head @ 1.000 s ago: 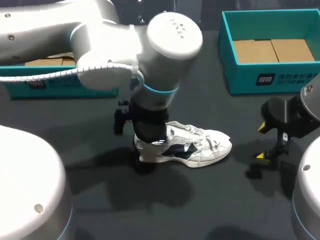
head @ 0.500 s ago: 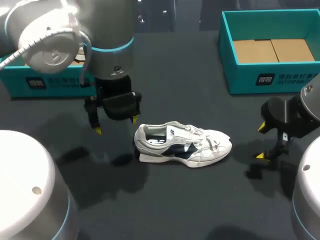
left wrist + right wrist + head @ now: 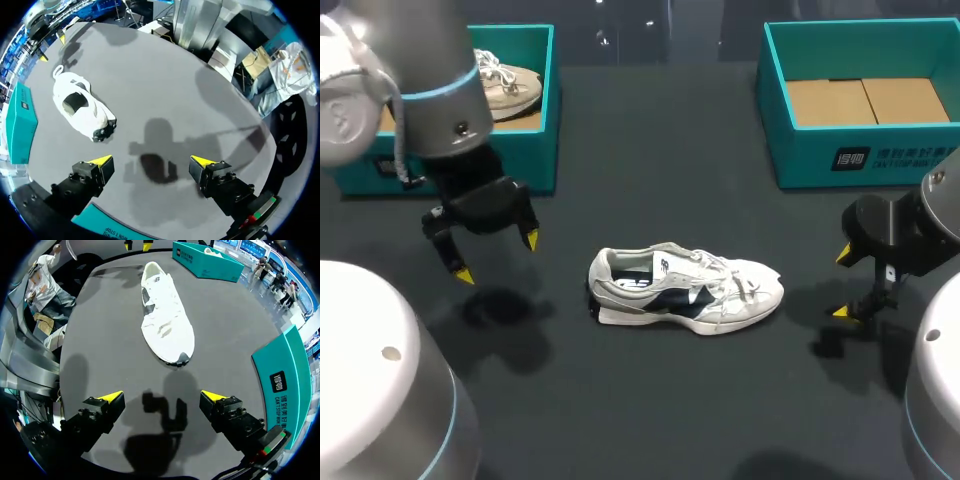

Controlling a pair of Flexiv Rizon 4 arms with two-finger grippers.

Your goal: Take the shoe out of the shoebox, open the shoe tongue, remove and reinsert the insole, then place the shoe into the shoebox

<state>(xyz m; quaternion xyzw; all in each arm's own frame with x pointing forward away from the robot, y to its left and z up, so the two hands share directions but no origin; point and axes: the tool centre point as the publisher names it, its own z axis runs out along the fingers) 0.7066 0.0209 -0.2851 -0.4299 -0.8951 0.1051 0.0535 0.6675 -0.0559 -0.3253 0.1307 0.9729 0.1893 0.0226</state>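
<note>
The white sneaker [image 3: 685, 290] with navy panels stands on its sole in the middle of the counter [image 3: 650, 400], toe toward the right fingers [image 3: 843, 254] and heel toward the left fingers [image 3: 465, 275]. Both pairs are spread wide, hold nothing and sit well apart from it. It looks light, with a soft upper and loose laces that could snag, so the firmer heel collar seems the best hold. There is open room all round. The empty teal shoebox [image 3: 820, 160] stands behind to the right, and a second box [image 3: 545, 150] holding a beige shoe [image 3: 510, 88] behind to the left.

matt dark table [image 3: 700, 400], cardboard shoebox [image 3: 865, 160]; mesh-and-suede shoe [image 3: 685, 288]
</note>
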